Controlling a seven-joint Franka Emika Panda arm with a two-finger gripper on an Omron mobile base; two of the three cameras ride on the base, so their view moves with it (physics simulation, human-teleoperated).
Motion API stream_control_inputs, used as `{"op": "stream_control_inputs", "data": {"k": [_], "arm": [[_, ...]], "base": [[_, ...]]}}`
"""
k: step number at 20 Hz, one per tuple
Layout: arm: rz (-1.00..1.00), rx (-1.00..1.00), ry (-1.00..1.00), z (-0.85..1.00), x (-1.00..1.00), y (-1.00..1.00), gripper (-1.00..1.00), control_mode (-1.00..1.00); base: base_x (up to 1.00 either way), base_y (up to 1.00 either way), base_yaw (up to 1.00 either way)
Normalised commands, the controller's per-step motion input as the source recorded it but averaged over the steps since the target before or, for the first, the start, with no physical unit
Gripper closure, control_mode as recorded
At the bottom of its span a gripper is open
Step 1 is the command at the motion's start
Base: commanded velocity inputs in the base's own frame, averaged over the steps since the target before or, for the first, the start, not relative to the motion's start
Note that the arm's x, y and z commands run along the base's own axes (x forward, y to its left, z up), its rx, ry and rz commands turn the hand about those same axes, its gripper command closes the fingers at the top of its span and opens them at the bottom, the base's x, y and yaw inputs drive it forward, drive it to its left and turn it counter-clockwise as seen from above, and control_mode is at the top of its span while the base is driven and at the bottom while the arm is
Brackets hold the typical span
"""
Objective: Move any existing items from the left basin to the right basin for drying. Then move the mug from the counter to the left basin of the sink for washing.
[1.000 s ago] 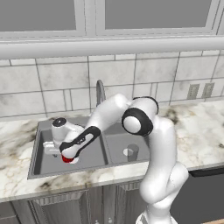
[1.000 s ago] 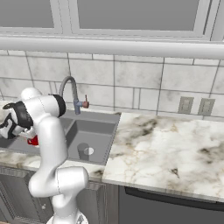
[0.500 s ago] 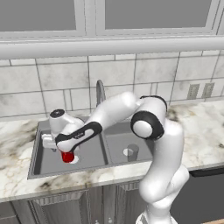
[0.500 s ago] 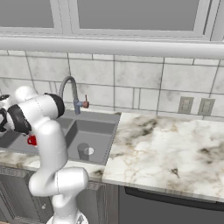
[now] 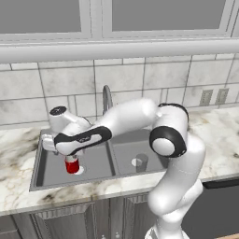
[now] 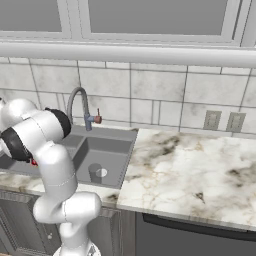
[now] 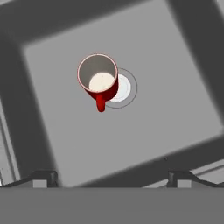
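Fingers point(image 7: 43, 176) spread wide and empty above the left basin point(image 5: 49, 168), where the red mug point(image 5: 71, 164) stands upright beside the drain point(image 7: 124, 87), rigid, light, probably slick-glazed, best pinched across its rim, while the grey cup point(image 5: 142, 161) sits in the right basin point(image 5: 128, 151).

Marble counter point(image 6: 185, 165), sink point(image 5: 42, 170) set in, red mug point(image 7: 98, 81) upright in left basin point(image 7: 166, 87)
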Motion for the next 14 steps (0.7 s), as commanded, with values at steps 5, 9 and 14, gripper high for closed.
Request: {"op": "stream_control_inputs", "data": {"k": [5,9,14], "arm": [[-0.07,0.0,0.0,0.44,-0.44,0.0,-1.0,-1.0],[-0.05,0.0,0.0,0.35,-0.49,0.0,-1.0,-1.0],[-0.05,0.0,0.0,0.21,-0.56,0.0,-1.0,-1.0]], "base": [[0.0,0.0,0.0],[0.0,0.0,0.0],[0.0,0.0,0.0]]}}
